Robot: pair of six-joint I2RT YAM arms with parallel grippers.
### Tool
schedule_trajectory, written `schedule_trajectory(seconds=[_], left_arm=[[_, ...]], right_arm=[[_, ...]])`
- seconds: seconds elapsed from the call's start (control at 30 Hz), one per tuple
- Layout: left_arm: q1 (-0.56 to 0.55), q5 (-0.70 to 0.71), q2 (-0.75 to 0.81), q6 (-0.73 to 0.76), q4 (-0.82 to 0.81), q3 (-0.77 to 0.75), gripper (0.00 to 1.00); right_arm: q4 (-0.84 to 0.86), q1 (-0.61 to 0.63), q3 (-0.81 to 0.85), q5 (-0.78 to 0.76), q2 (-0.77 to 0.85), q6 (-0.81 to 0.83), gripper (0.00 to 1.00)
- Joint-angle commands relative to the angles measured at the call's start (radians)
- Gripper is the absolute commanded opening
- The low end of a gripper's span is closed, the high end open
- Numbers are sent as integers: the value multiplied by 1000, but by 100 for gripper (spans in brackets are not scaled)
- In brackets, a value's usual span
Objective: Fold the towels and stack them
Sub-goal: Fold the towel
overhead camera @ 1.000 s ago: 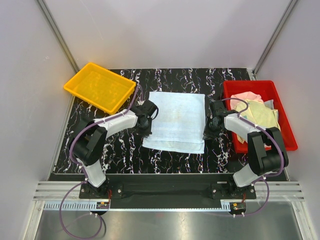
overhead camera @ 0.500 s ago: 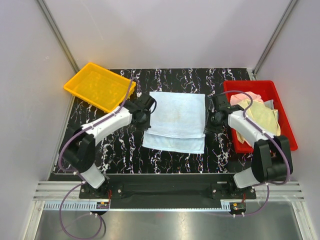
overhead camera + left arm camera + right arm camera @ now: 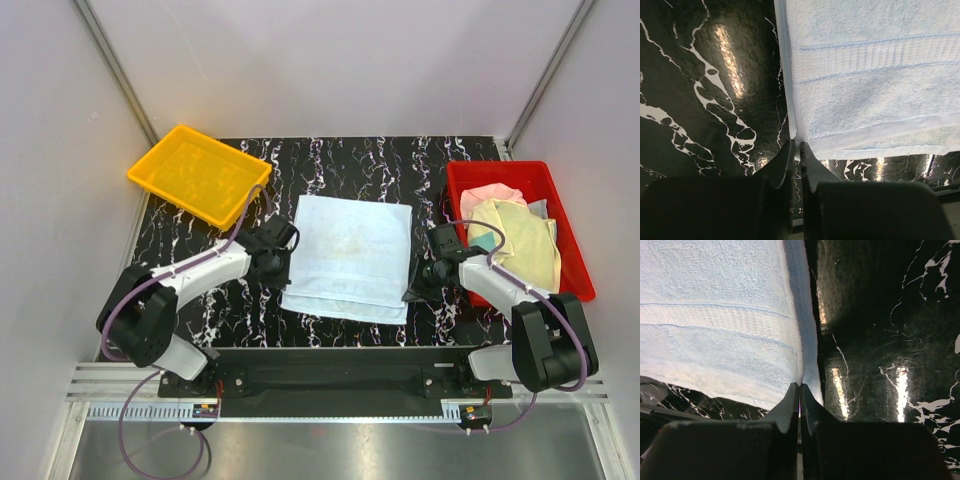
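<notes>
The blue towel lies folded flat at the centre of the table. The left gripper is clenched on its left edge and the right gripper on its right edge. Two trays flank it: one yellow tray at the far left, apart from the towel, and one red tray at the right, close behind the right arm, holding one pink towel and one yellow towel; any further cloth there is too hidden to count.
</notes>
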State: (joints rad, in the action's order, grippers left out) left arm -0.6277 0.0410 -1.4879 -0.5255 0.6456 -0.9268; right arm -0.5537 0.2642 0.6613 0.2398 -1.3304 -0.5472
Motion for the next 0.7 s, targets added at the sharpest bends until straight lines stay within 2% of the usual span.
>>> schedule_trajectory(seconds=[0.0, 0.1, 0.23, 0.33, 0.47, 0.57, 0.67], left_arm=[[-4, -35, 2, -5, -98, 6, 0], [-3, -32, -3, 7, -42, -53, 0], [-4, 3, 26, 22, 100, -239, 0], [-10, -9, 77, 19, 152, -279, 0], [-12, -35, 158, -1, 117, -140, 0], [-12, -99, 205, -30, 19, 6, 0], [-20, -147, 230, -57, -70, 130, 0]], right_arm=[[80, 10, 14, 24, 8, -23, 0], [16, 10, 107, 0, 17, 9, 0], [-139, 9, 283, -8, 34, 36, 0], [-218, 12, 307, 0, 89, 21, 0], [-215, 17, 187, 22, 226, -14, 0], [-163, 24, 33, 42, 307, -57, 0], [-94, 44, -72, 52, 323, -118, 0]])
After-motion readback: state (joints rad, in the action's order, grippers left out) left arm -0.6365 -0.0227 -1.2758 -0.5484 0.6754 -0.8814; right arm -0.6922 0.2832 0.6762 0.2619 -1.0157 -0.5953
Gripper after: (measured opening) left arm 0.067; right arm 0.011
